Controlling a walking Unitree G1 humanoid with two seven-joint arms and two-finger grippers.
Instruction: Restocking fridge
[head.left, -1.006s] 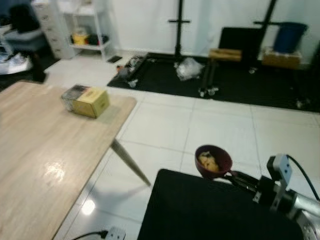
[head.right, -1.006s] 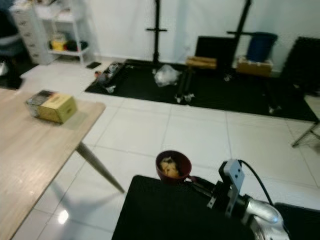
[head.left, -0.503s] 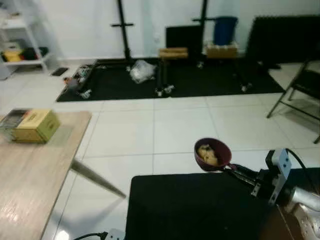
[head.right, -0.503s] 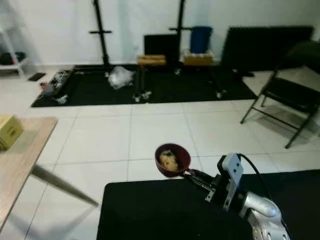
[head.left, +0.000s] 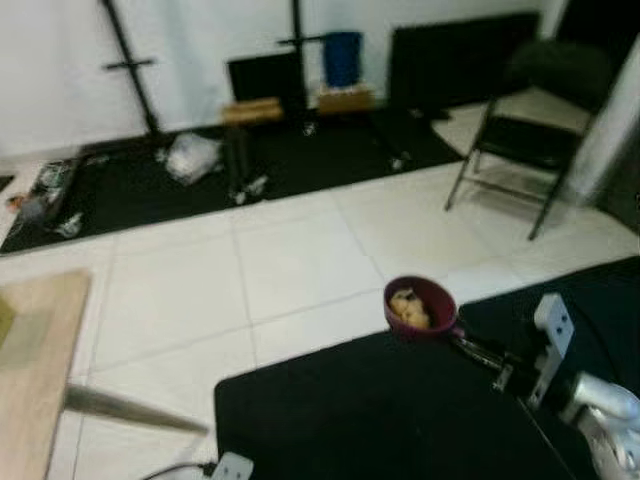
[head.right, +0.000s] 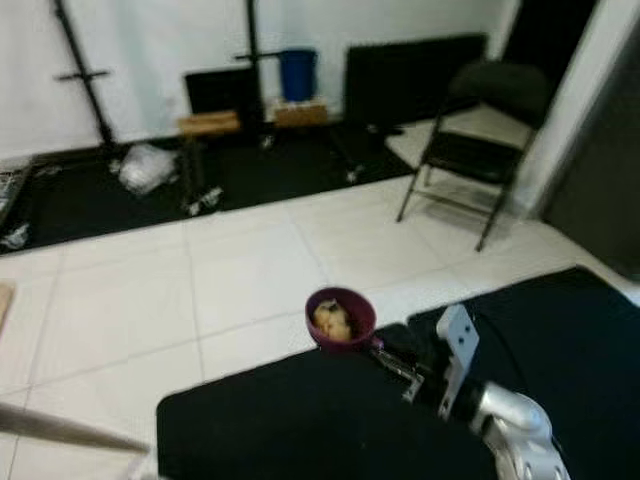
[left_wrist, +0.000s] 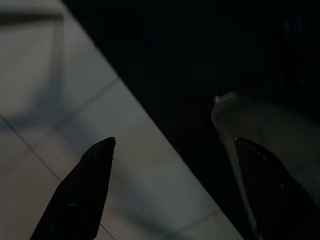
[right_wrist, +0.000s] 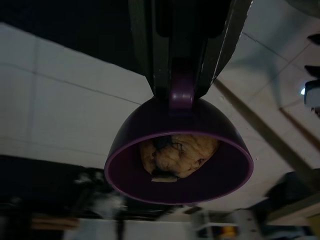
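Note:
A dark purple bowl (head.left: 420, 305) with a lump of tan food (right_wrist: 176, 154) in it is held out in front of me, above the white tiled floor. My right gripper (head.left: 468, 345) is shut on the bowl's short handle (right_wrist: 180, 96), and its arm reaches in from the lower right. In the left wrist view my left gripper (left_wrist: 175, 165) hangs open over the floor, its two black fingers wide apart with nothing between them.
A black mat (head.left: 400, 420) lies on the floor below the bowl. A folding chair (head.left: 525, 140) stands at the right. Black stands, a blue bin (head.left: 342, 57) and boxes line the far wall. A wooden table corner (head.left: 30, 370) is at the left edge.
The camera has swung to the right: the wooden table and its box have slid out to the left and the folding chair has come in. The bowl stays held the same way.

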